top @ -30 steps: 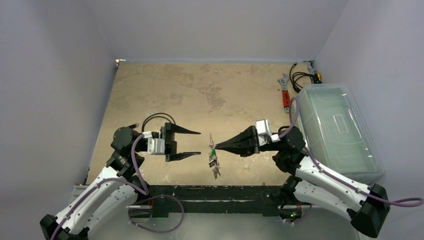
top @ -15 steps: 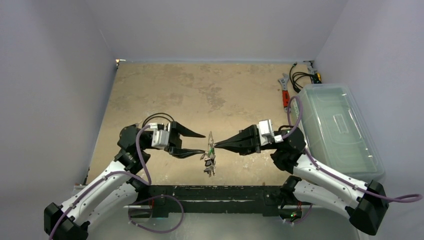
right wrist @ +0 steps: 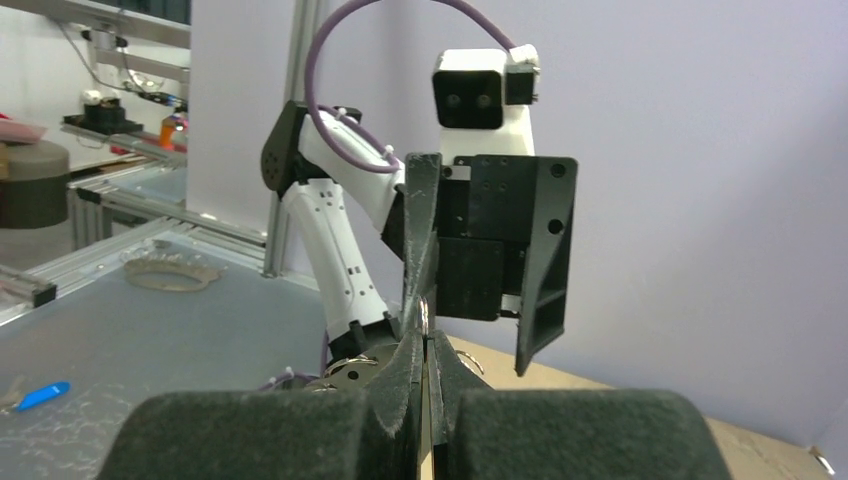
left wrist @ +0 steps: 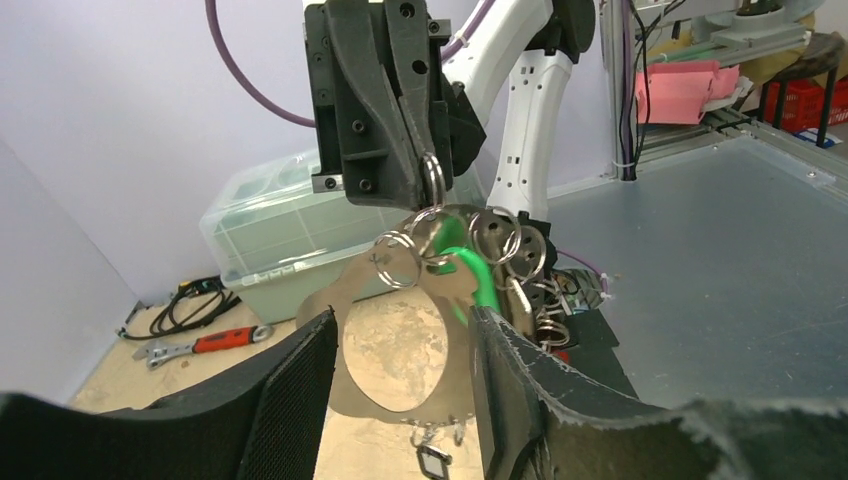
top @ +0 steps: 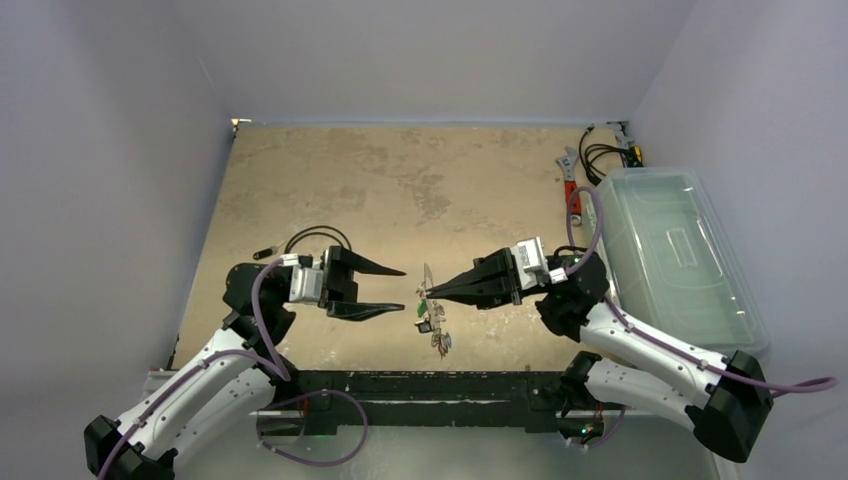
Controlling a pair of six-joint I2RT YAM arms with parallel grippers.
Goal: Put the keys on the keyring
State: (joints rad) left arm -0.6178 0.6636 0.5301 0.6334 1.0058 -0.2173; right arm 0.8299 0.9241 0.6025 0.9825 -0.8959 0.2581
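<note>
The keyring [top: 426, 282] is a wide flat silvery ring, seen edge-on from above and hanging in the air over the near table. My right gripper [top: 433, 292] is shut on its top edge. The left wrist view shows the keyring [left wrist: 352, 300] face-on, with small split rings, a green key tag [left wrist: 480, 282] and silvery keys [left wrist: 527, 262] bunched at its right. A small dark square tag dangles below it. My left gripper [top: 392, 289] is open. Its fingers [left wrist: 290, 400] sit either side of the ring's opening, short of touching it. In the right wrist view my shut right gripper [right wrist: 425, 365] pinches the thin ring.
A clear lidded plastic bin [top: 680, 260] stands along the right edge. A red-handled wrench [top: 571, 190] and a black coiled cable [top: 600, 158] lie at the back right. A small dark object [top: 265, 252] lies near the left arm.
My left gripper pushed in toward the keyring, then eased back a little, still open. The hanging keys swung left and back right. My right gripper stayed shut on the keyring.
</note>
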